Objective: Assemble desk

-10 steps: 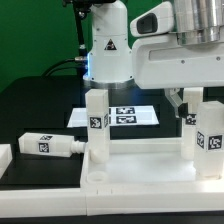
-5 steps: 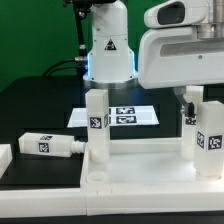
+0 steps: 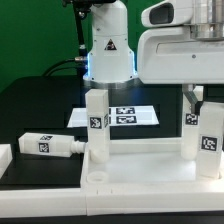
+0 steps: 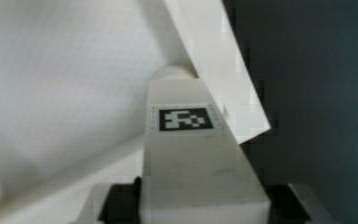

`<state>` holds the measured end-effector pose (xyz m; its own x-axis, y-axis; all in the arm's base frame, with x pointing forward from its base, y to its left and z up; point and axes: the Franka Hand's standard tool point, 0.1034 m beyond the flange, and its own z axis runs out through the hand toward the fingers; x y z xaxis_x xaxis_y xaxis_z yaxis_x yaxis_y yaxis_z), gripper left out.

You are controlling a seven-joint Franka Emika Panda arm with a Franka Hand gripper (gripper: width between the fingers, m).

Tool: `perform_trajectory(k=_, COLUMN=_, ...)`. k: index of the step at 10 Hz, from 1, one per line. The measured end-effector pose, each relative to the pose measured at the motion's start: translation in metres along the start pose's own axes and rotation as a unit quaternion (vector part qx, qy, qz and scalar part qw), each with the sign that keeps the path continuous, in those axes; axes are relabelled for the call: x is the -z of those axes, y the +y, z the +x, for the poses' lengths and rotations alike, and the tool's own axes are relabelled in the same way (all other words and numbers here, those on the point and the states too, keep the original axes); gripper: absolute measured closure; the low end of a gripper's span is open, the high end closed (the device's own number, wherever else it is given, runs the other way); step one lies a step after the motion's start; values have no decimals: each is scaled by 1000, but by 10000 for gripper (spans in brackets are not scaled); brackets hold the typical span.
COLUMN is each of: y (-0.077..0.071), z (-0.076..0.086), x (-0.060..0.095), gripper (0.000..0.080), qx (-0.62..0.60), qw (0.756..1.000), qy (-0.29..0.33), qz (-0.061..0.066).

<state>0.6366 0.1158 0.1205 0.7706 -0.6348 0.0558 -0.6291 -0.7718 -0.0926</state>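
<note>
We saw the gripper (image 4: 208, 200) with its dark fingers (image 4: 130, 198) set on either side of a smooth white plastic leg (image 4: 197, 150), square in section and bearing a black-and-white tag, though we could not tell whether the jaws pinched it or only flanked it closely. That leg stood upright, long axis vertical, on the flat, rimmed white desk top (image 3: 140, 165) at the exterior view's right, just beside a second upright leg (image 3: 209, 145). A third leg (image 3: 96, 125) stood upright toward the top's left side, and a fourth leg (image 3: 48, 144) lay on its side on the black table (image 3: 30, 110), long axis across the view.

arm (image 3: 185, 55): wrist pointing down | end effector (image 4: 202, 203): fingers (image 4: 126, 200) part-way apart, grip unclear
</note>
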Motion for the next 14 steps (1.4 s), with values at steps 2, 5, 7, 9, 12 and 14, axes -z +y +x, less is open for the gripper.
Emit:
perform_trajectory(k=2, y=3, z=4, x=-2, gripper=514, qx=-224, qw=974, qy=-15, qz=15)
perform_trajectory(k=5, y=4, z=4, x=-2, gripper=514, qx=-243, qw=970, qy=-19, qz=17)
perform_trajectory(k=7, y=5, z=6, x=-1, gripper=514, qx=-177, qw=984, qy=-17, qz=19)
perform_trajectory(k=9, y=11, z=17, x=1, gripper=262, qx=43, qw=999, qy=-8, qz=28)
perform_trajectory(k=12, y=11, z=18, x=4, gripper=170, qx=168, qw=985, qy=3, qz=31)
perform_trajectory(k=14, y=10, z=18, x=4, gripper=151, qx=240, qw=970, qy=6, qz=28)
